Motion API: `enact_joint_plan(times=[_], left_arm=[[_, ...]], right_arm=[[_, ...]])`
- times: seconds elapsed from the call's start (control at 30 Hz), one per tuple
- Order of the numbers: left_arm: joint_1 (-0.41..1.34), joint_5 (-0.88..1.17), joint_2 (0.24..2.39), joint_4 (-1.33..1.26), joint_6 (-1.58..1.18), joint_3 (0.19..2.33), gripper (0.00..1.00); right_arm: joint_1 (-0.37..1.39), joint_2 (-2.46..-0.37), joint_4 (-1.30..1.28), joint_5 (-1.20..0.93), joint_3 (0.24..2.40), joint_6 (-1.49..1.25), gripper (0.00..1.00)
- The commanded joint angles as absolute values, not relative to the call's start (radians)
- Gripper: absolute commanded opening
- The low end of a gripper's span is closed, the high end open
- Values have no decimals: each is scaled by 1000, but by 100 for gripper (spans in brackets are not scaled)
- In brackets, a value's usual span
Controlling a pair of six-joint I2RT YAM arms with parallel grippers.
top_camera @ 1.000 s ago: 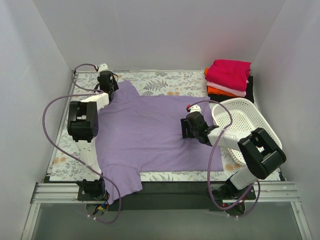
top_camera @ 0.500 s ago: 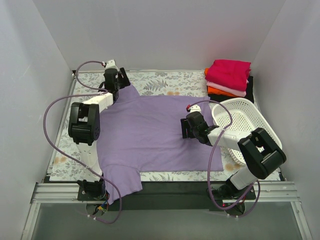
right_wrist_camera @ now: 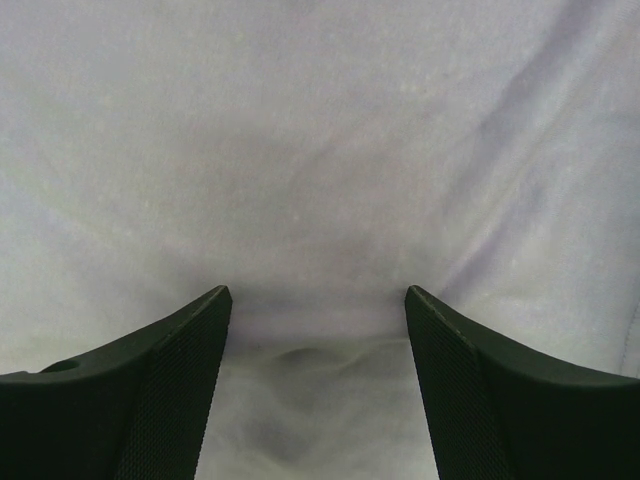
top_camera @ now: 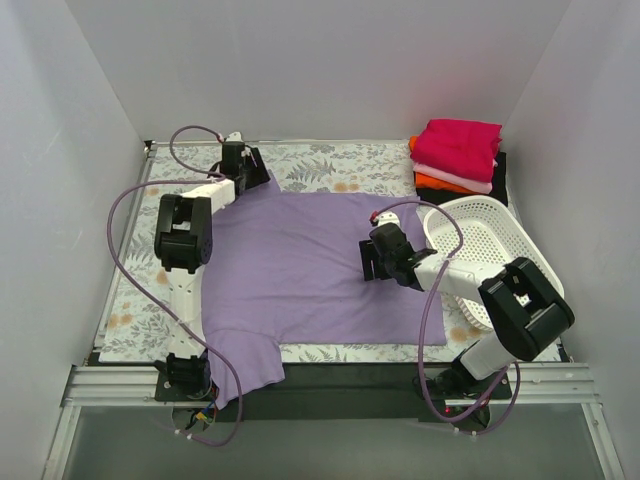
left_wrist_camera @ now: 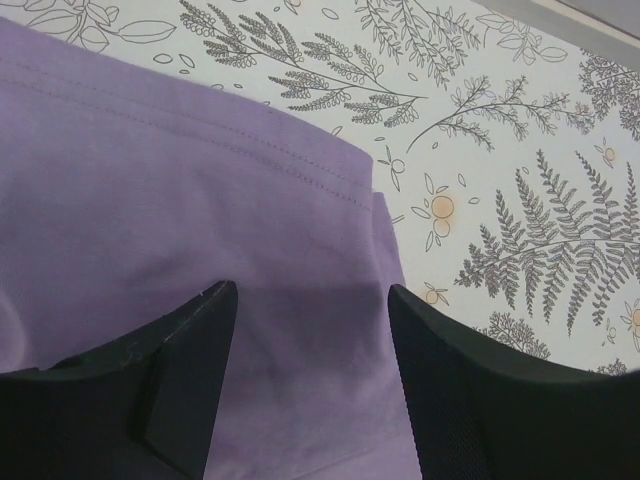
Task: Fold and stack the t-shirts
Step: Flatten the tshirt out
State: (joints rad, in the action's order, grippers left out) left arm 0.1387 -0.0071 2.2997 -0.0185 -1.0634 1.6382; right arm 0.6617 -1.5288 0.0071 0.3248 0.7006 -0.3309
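A metal rail point(top_camera: 330, 385) runs along the near edge, where both arm bases are mounted. Beyond it lies the table point(top_camera: 330, 165), covered with a fern-and-leaf print, enclosed by plain white walls point(top_camera: 330, 70) on the left, right and far sides. A purple shirt point(top_camera: 300, 270) is spread flat across the middle of the table; its near-left sleeve hangs over the near edge beside the left base. A white lattice basket point(top_camera: 445, 205) sits tilted at the right, just beside the shirt's right edge. A stack of folded shirts point(top_camera: 460, 150) stands in the far-right corner, magenta on top, then pale pink, orange and black. The right pincer point(top_camera: 368, 262) is positioned over the right half of the purple shirt; in the wrist view the right pincer point(right_wrist_camera: 318, 295) has its jaws set well apart, with only smooth cloth and a low wrinkle between them and nothing gripped. Whether its tips touch the cloth cannot be told. The left pincer point(top_camera: 250, 165) is at the far-left sleeve; in the wrist view the left pincer point(left_wrist_camera: 312, 295) stands spread apart above the stitched sleeve hem, holding nothing.
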Motion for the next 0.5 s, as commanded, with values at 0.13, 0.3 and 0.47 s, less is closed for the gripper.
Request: enact_joint_plan(times=[0.13, 0.3, 0.47], left_arm=[[103, -32, 2347, 71, -1065, 1721, 58], [75, -8, 2378, 72, -1074, 1759, 58], [64, 35, 2424, 72, -1074, 1834, 58]], right_arm=[[643, -1535, -186, 331, 872, -301, 67], [598, -1667, -181, 327, 1003, -269, 68], [569, -1839, -164, 295, 1129, -236, 67]])
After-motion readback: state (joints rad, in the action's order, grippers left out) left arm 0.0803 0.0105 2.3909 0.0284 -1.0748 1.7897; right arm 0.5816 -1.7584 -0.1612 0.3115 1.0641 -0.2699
